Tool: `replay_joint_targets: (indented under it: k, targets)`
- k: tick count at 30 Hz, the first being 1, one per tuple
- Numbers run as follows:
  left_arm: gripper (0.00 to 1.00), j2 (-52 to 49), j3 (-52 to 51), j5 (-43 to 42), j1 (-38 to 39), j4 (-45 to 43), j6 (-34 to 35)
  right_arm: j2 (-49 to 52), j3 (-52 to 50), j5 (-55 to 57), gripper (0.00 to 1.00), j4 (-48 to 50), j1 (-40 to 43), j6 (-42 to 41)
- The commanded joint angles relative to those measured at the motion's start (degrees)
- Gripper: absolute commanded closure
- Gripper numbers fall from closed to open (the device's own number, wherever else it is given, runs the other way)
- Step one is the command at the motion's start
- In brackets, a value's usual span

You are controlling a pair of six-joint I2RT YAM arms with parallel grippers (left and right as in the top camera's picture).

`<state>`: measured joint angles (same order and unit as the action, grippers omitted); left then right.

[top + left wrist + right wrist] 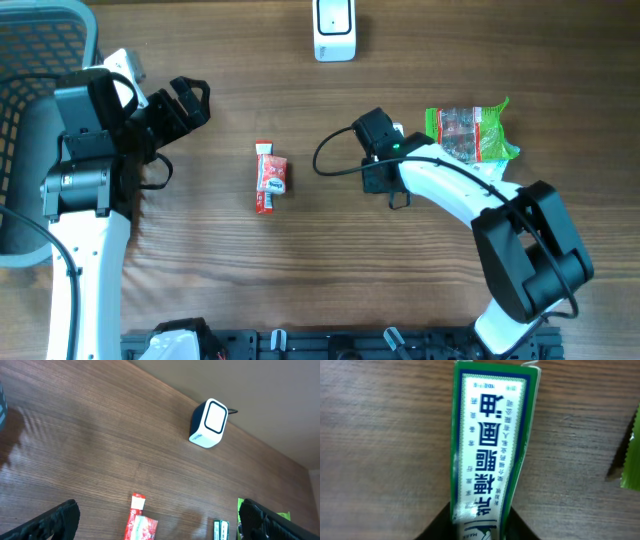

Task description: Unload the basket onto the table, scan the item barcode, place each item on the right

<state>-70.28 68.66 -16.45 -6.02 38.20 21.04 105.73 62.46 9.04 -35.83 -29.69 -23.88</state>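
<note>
The item, a narrow green-and-white box (490,445) with blue Chinese print, fills the right wrist view. My right gripper (481,527) is shut on its near end, one dark finger against each long side. In the overhead view this gripper (385,160) sits at the table's middle right and covers the box. The left wrist view shows the box (220,530) from afar. The white barcode scanner (334,30) (209,423) stands at the far edge. My left gripper (185,105) (160,517) hangs open at the left with nothing between its fingers.
A red snack packet (270,177) (141,522) lies at the table's centre. A green-edged clear bag (470,133) lies just right of my right gripper. A grey mesh basket (40,60) stands at the far left corner.
</note>
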Motion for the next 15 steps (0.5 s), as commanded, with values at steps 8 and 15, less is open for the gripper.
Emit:
replay_joint_targets:
  k: [8,15]
  targets:
    - [0.00,-0.2,0.0,-0.9,-0.3,-0.2,-1.2,-11.8,8.3,-11.3,0.81,-5.9,0.9,6.4]
    - [0.00,-0.2,0.0,-0.9,-0.3,-0.2,-1.2,-12.8,26.2,-25.6,0.80,-18.9,3.7,10.7]
